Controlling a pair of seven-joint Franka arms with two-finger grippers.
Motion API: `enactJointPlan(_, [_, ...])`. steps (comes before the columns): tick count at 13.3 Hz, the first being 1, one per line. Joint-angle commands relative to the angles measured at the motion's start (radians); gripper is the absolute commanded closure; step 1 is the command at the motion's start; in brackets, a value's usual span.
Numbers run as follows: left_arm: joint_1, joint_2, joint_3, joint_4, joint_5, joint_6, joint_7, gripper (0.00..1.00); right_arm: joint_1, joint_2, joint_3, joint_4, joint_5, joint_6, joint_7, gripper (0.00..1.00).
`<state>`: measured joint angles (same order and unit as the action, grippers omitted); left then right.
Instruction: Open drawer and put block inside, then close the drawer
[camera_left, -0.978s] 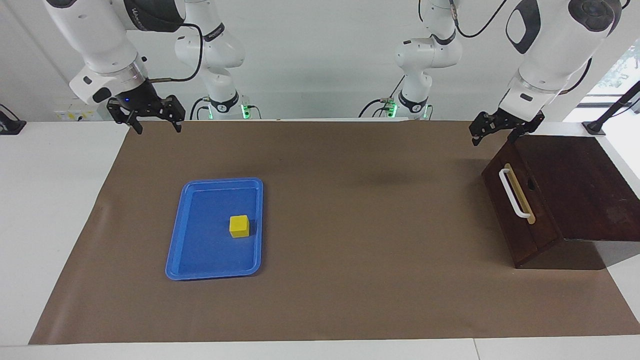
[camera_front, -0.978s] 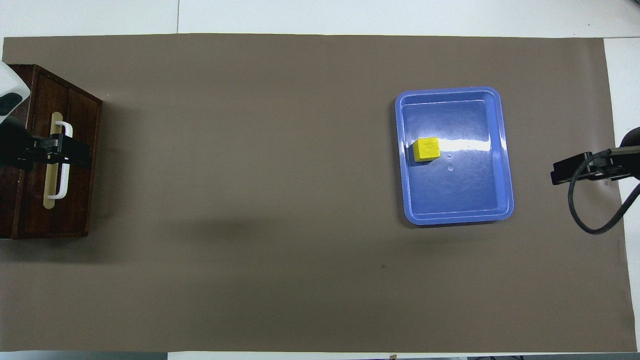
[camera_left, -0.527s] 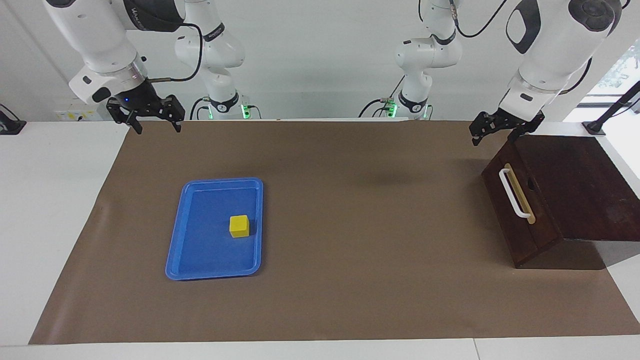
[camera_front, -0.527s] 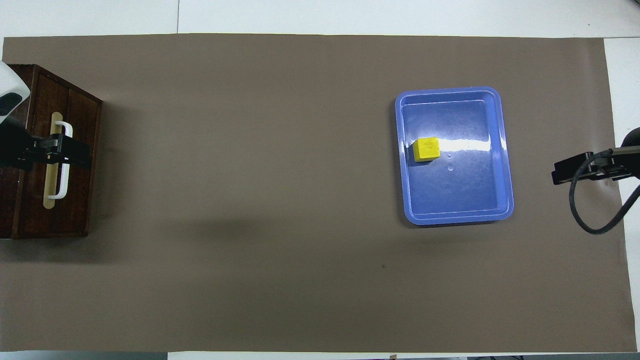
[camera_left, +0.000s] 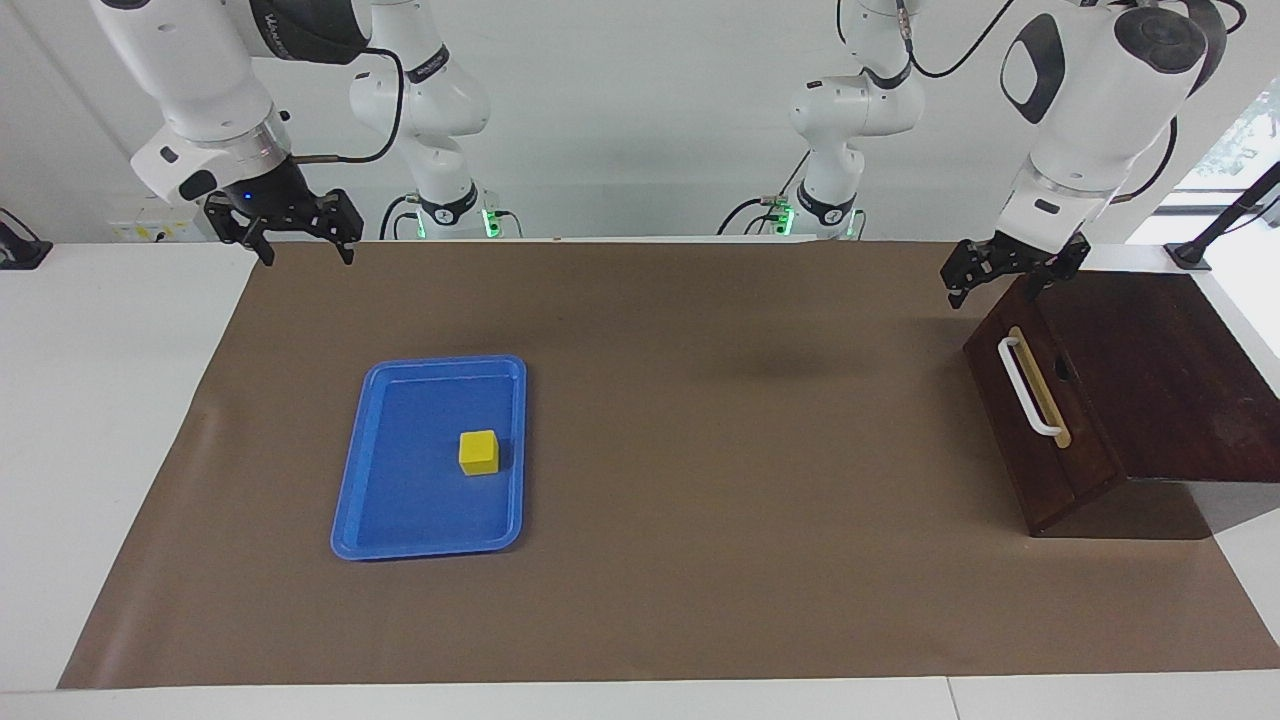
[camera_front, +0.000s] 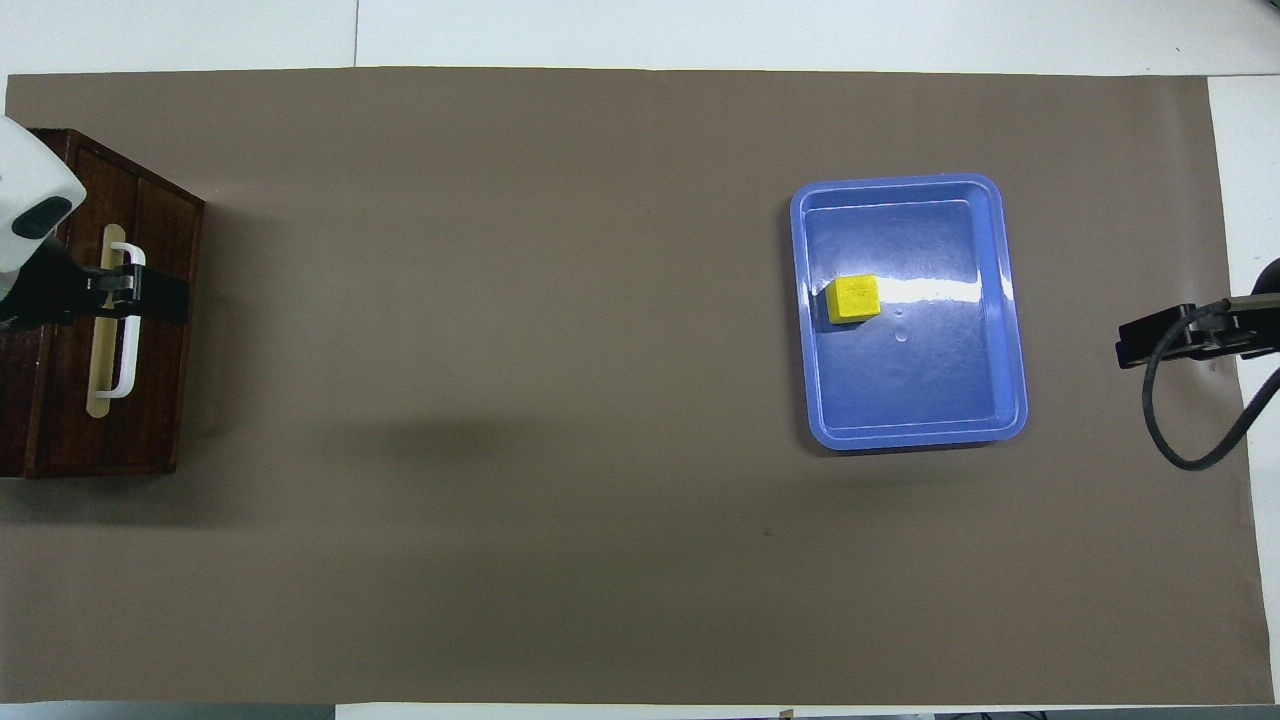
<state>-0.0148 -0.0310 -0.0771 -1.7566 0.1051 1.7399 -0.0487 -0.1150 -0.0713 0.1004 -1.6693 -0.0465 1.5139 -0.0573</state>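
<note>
Right claw (camera_left: 298, 245) hangs in the air over the edge of the brown paper cover (camera_left: 700, 400) at the right arm's end of the table (camera_left: 110, 420), its two fingers spread wide apart and holding nothing. In the overhead view only its dark body (camera_front: 1160, 338) and a looping black cable show at the frame's side. On the arm's upper link some white lettering can be seen, but it is too partial to read.

Next comes the blue tray (camera_left: 345, 500), lying flat on the paper. The block (camera_left: 479, 452), a small yellow cube, sits inside the tray, near the long rim that faces the middle of the table. No writing shows on either.

Bare paper fills the middle of the table.

At the left arm's end stands the dark wooden box (camera_left: 1170, 370). Its drawer (camera_left: 1020, 420) is shut, front flush, with the white bar handle (camera_left: 1028, 387) on its tan strip. Left claw (camera_left: 1005, 280) hovers high above the middle of the box's drawer front, fingers parted and empty, clear of the handle.
</note>
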Motion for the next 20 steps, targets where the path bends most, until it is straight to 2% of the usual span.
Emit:
enactJointPlan(1, [0.001, -0.043, 0.000, -0.131, 0.103, 0.130, 0.013, 0.00, -0.022, -0.016, 0.010, -0.020, 0.003, 0.011, 0.003, 0.00])
enactJointPlan(3, [0.009, -0.023, 0.002, -0.165, 0.136, 0.190, 0.013, 0.00, -0.022, -0.018, 0.010, -0.026, 0.045, 0.022, 0.118, 0.00])
enactJointPlan(6, [0.010, 0.049, 0.002, -0.198, 0.267, 0.280, 0.012, 0.00, -0.020, -0.019, 0.010, -0.049, 0.089, 0.025, 0.265, 0.00])
enactJointPlan(11, [0.078, 0.138, 0.002, -0.234, 0.298, 0.458, 0.012, 0.00, -0.022, -0.010, 0.009, -0.128, 0.223, 0.094, 0.596, 0.00])
enactJointPlan(13, [0.093, 0.143, 0.002, -0.262, 0.300, 0.503, 0.012, 0.00, -0.025, 0.040, 0.008, -0.130, 0.307, 0.112, 0.759, 0.00])
enactJointPlan(15, [0.085, 0.164, 0.002, -0.268, 0.301, 0.529, 0.007, 0.00, -0.038, 0.143, 0.007, -0.132, 0.431, 0.182, 0.975, 0.00])
enactJointPlan(17, [0.076, 0.186, 0.002, -0.270, 0.303, 0.535, 0.003, 0.00, -0.040, 0.204, 0.007, -0.139, 0.509, 0.235, 1.051, 0.00])
enactJointPlan(18, [0.073, 0.192, 0.002, -0.268, 0.326, 0.535, 0.003, 0.00, -0.038, 0.215, 0.007, -0.168, 0.537, 0.297, 1.063, 0.00])
enactJointPlan(20, [0.073, 0.204, 0.000, -0.270, 0.416, 0.535, 0.001, 0.00, -0.038, 0.243, 0.007, -0.208, 0.621, 0.353, 1.064, 0.00])
